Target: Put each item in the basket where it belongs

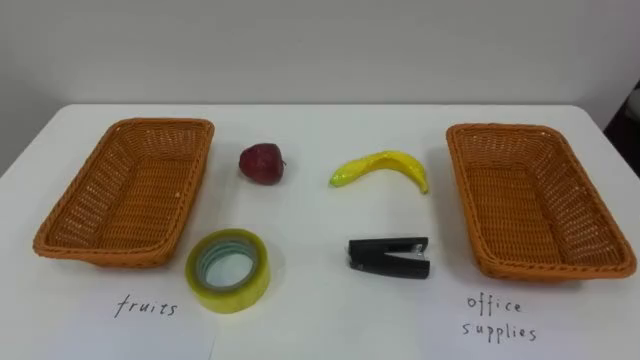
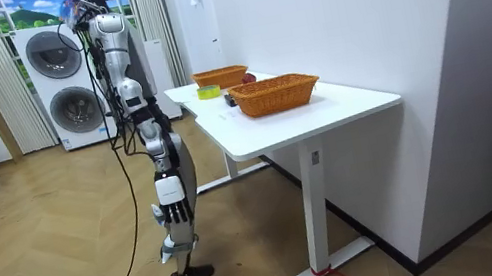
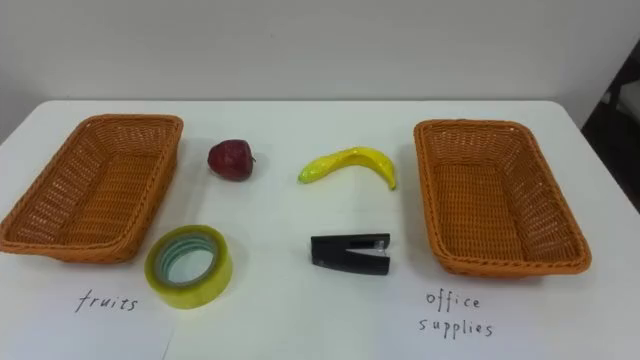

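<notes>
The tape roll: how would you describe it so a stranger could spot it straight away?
On the white table, look to the left basket. Just off its near right corner lies the tape roll, flat with its hole facing up. It is the one yellow ring there, unlike the dark red apple behind it and the black stapler to its right.

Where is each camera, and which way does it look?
Left eye view: on the robot's head, looking down at the table with fruits basket, office basket, apple, banana, tape and stapler.
Right eye view: just beside it, looking down likewise.
Room view: out in the room, facing the table and the robot's right side; the robot stands there, its head out of the picture, right hand hanging low.
Shared: both eye views show the same table scene; the room view catches both baskets.
</notes>
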